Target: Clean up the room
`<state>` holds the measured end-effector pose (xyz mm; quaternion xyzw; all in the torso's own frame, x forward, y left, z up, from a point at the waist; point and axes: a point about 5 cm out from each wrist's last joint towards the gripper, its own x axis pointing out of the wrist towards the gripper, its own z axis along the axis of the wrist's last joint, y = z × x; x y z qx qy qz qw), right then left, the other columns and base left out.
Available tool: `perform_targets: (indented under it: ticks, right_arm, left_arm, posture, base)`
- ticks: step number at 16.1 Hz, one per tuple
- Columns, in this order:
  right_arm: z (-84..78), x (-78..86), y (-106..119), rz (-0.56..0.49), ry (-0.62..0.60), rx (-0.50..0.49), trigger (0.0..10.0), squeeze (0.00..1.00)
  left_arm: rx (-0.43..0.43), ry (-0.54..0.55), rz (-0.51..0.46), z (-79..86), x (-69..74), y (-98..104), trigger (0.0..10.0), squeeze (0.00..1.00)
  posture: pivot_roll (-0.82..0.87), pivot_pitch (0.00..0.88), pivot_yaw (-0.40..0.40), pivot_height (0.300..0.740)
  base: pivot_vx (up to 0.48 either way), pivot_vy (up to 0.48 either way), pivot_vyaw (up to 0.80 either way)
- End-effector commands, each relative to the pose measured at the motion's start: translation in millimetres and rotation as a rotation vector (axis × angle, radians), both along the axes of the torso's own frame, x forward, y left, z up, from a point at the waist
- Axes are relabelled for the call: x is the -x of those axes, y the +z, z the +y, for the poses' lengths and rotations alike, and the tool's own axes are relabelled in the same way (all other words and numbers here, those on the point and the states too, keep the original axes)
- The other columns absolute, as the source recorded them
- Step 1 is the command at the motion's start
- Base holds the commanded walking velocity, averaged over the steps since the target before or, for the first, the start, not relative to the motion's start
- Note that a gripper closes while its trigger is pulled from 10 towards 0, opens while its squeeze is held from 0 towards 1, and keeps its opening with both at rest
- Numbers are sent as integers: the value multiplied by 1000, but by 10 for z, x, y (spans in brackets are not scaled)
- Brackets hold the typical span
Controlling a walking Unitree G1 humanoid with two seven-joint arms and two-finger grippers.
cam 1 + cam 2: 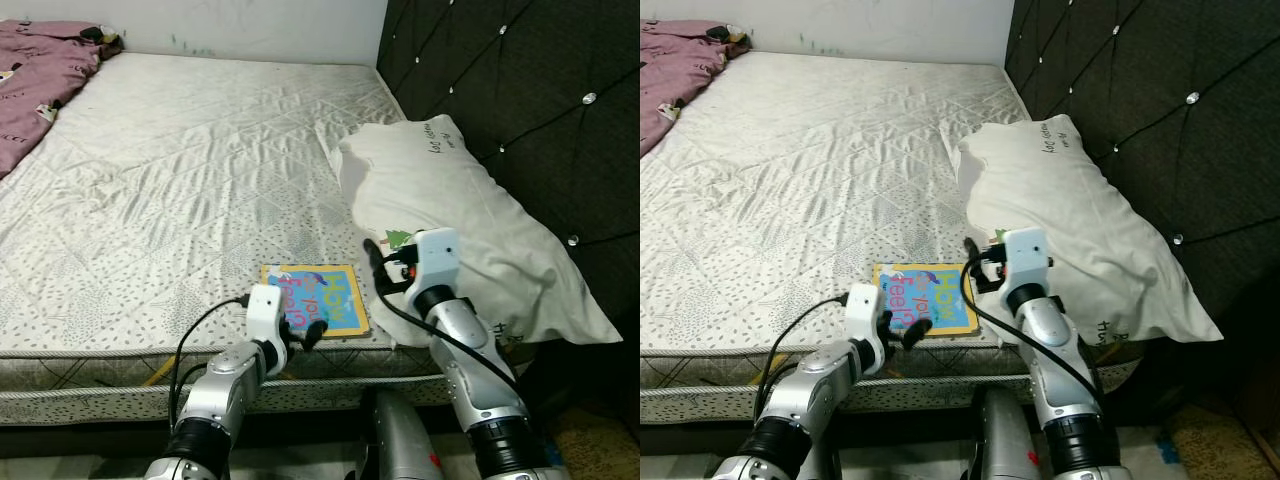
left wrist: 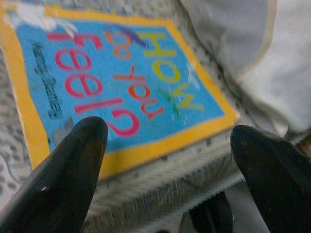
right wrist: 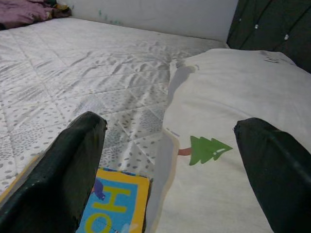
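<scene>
Left gripper (image 1: 303,335) is held wide open over the near edge of a picture book (image 1: 318,297), and nothing is held in it yet. In the left wrist view the two black fingers (image 2: 68,174) are spread apart, with the book's near edge seen between them. The book is blue with a yellow border, and the words "How do you feel?" can be read on it. It is laid flat on the bed (image 1: 200,170), close to the front edge of the mattress and just beside the white pillow (image 1: 450,210).

The right gripper (image 1: 383,262) is raised over the near end of the pillow, by the little green tree printed on it. Its fingers (image 3: 68,165) are spread wide too, and nothing is held.

A purple blanket (image 1: 35,65) is bunched up at the far left corner of the bed, well apart from the book.

The book looks like the thing being picked up now, so the tidying seems to be at an early step. For the next move, the left gripper would need to be lowered a little and pushed forward until the thin edge of the book is between the fingers. Then the fingers could be closed. A flat book is hard to grab, so the edge by the mattress side may be the best place.
</scene>
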<state>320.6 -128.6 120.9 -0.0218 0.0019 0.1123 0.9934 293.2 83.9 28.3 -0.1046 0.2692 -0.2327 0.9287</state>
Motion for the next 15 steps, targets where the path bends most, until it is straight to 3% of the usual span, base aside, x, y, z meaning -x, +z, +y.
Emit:
perform_targets:
  ticks: [1,8,15]
  right_arm:
    - [-25,-12,14,-8,-9,1,10000,0]
    - [21,-42,33,-16,-1,-4,10000,0]
    - [-4,-31,14,-16,-11,-3,10000,0]
  left_arm:
    - [-17,-42,-2,-40,10,20,10000,1000]
    - [-62,-209,84,-148,177,-28,10000,1000]
    - [-6,-124,148,-53,142,-47,10000,1000]
  posture:
    - [-41,0,-54,538]
    - [-33,0,-58,538]
    - [-39,0,-51,538]
  base:
    - [0,0,0]
    - [0,0,0]
    - [0,0,0]
